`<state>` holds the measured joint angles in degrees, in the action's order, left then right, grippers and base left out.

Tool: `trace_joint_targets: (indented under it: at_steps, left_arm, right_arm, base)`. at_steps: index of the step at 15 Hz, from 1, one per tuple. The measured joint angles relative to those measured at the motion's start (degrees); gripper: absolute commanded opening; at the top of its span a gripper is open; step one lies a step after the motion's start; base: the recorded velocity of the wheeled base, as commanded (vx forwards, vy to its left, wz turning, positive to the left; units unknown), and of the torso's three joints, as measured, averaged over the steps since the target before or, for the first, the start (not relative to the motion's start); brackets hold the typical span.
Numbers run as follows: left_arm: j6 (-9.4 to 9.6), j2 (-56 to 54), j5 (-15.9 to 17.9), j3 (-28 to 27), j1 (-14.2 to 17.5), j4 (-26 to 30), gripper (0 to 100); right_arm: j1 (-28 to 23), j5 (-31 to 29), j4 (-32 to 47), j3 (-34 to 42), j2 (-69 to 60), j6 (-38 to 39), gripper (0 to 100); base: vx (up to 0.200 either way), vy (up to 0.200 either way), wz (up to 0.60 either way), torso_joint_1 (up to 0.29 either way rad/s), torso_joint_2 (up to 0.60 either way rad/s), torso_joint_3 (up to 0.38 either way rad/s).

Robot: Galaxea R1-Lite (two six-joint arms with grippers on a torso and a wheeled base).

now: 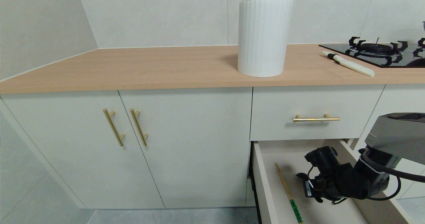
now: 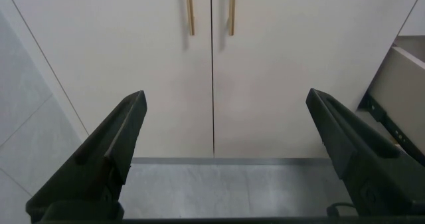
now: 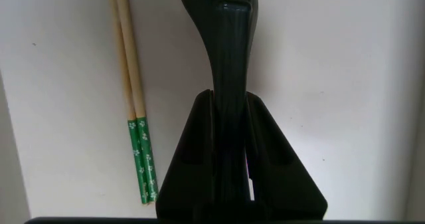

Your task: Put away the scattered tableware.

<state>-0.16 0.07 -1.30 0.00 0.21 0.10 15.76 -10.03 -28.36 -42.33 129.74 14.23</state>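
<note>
Right wrist view first: what have you got there?

My right jaws are shut tight on a dark spoon [image 3: 224, 51]. At least, I think it is a spoon. It hangs over the floor of the open drawer [image 3: 332, 84], but I can't tell if it touches. The chopsticks [image 3: 133, 117] lie just beside it, already in.

So which step is this?

Putting the spoon down, I think. Next I must open the jaws so it lies flat beside the chopsticks, not on them. Then I lift straight out.

And your left jaws?

Wide open, holding nothing, low in front of the cupboard doors [image 2: 212, 84].

Anything farther back?

Yes. A white knife [image 1: 348, 63] lies on the table [image 1: 149, 68], between the tall white pot [image 1: 264, 38] and the stove [image 1: 378, 49]. I think it goes in next.
</note>
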Motion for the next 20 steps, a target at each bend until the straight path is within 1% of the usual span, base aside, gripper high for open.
trace_joint_targets:
  at_steps: [16, 17, 20]
  left_arm:
    - [0.00, 0.00, 0.00, 0.00, 0.01, 0.00, 100]
    - [0.00, 0.00, 0.00, 0.00, 0.04, -0.02, 100]
    - [0.02, 0.02, 0.00, -0.02, 0.00, 0.00, 100]
  right_arm:
    - [0.02, -1.29, -2.29, -0.06, 2.50, 0.00, 0]
    - [0.02, -1.32, -2.29, -0.06, 2.51, 0.00, 100]
    - [0.02, -1.32, -2.29, -0.04, 2.54, 0.02, 100]
  base:
    - [0.000, 0.000, 0.00, 0.000, 0.00, 0.000]
    - [0.000, 0.000, 0.00, 0.000, 0.00, 0.000]
    - [0.000, 0.000, 0.00, 0.000, 0.00, 0.000]
